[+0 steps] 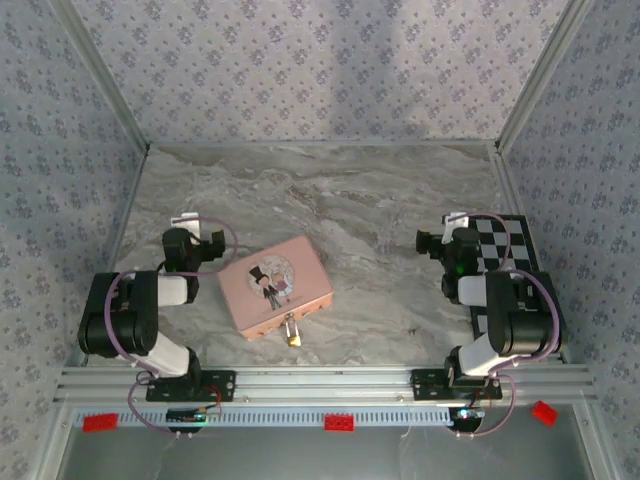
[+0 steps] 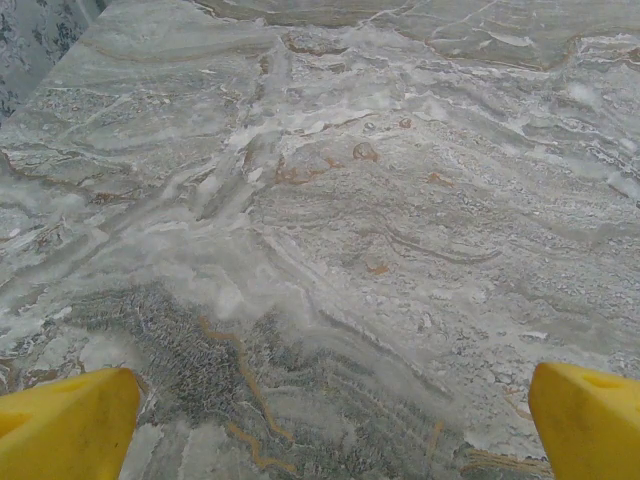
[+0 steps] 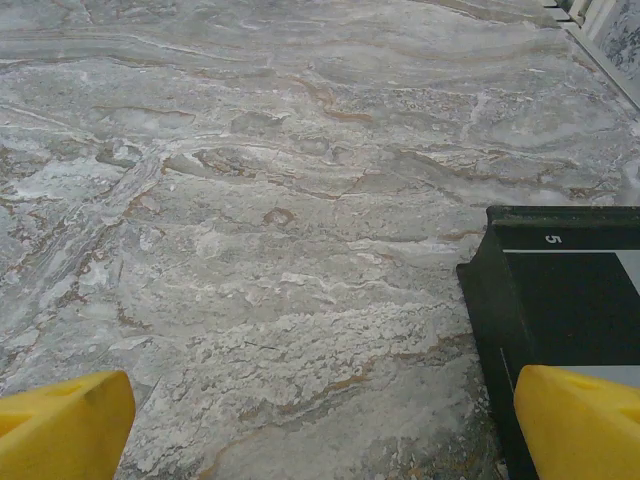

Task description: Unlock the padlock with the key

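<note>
START POSITION: Your left gripper point(image 2: 330, 428) hangs just left of the pink box point(image 1: 275, 283), your right gripper point(image 3: 320, 430) well to its right, both with jaws spread wide and empty above the marble table point(image 1: 380, 200). The padlock point(image 1: 292, 336), a tiny brass-gold body on a thin silvery shackle, sits at the box's near edge, touching its clasp. Fetching the key looks to be the step in hand. The key is too small to make out, so locate it before you reach.
</note>
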Tool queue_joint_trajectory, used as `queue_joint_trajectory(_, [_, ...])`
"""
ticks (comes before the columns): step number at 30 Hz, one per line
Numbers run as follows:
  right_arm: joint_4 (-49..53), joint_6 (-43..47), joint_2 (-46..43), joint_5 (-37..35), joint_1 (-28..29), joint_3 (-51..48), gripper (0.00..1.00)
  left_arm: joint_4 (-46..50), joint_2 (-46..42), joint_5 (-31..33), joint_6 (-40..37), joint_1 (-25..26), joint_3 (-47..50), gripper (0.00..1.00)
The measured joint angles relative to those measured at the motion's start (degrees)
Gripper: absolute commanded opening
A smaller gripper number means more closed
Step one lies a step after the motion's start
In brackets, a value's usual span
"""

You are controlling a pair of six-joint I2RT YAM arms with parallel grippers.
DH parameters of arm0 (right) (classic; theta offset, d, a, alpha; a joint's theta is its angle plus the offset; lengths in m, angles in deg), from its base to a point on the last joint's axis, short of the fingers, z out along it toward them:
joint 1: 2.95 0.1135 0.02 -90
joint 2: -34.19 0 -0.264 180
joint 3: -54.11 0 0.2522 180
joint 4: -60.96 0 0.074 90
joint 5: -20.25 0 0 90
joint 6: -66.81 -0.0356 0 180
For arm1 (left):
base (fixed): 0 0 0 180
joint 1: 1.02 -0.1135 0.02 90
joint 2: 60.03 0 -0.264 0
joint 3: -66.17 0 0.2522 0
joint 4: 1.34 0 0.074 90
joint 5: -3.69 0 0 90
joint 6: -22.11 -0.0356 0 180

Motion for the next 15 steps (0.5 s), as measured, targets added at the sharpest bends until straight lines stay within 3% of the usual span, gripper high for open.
queue_joint_trajectory(15, [-0.59,0.35,0.28,0.5,-0.15,0.0,0.99,-0.22,0.66,0.0,0.07,0.02,-0.07,1.0])
